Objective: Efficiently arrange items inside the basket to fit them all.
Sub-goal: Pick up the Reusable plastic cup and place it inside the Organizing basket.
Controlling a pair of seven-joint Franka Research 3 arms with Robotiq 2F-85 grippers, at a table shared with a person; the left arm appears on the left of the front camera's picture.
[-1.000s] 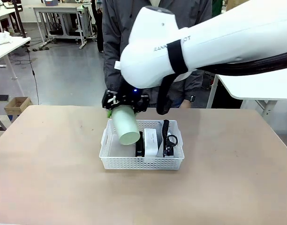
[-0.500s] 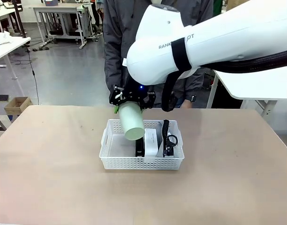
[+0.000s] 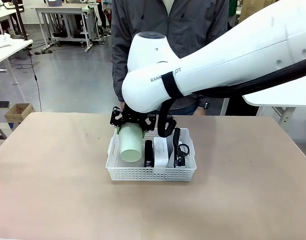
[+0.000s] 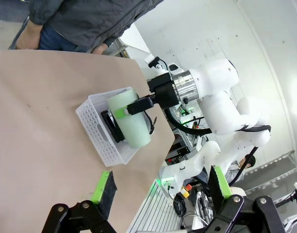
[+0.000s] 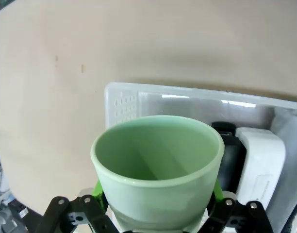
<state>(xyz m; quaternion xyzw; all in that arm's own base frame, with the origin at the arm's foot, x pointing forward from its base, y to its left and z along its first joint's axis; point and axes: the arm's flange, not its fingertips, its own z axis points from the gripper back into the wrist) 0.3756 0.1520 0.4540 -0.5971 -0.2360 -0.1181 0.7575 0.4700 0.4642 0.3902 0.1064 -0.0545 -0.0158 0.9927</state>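
Note:
My right gripper (image 3: 131,128) is shut on the pale green cup (image 3: 131,145) and holds it tilted, with its lower end down inside the left part of the white basket (image 3: 151,173). To the cup's right in the basket stand a black stapler (image 3: 149,153), a small white box (image 3: 161,152) and the grey pouch with black strap (image 3: 179,149). The right wrist view looks into the cup (image 5: 158,165), with the basket's rim (image 5: 124,92), stapler (image 5: 231,155) and box (image 5: 260,167) behind it. My left gripper (image 4: 162,187) is open, far back from the basket (image 4: 97,131).
A person in a dark jacket (image 3: 168,30) stands at the table's far edge, right behind the basket. The tan tabletop (image 3: 53,175) lies bare on both sides of the basket. The right arm's bulky white link (image 3: 218,55) hangs over the table's right half.
The right gripper has carried the cup down and slightly left, from above the basket's rim into its left part. The left gripper has stayed open.

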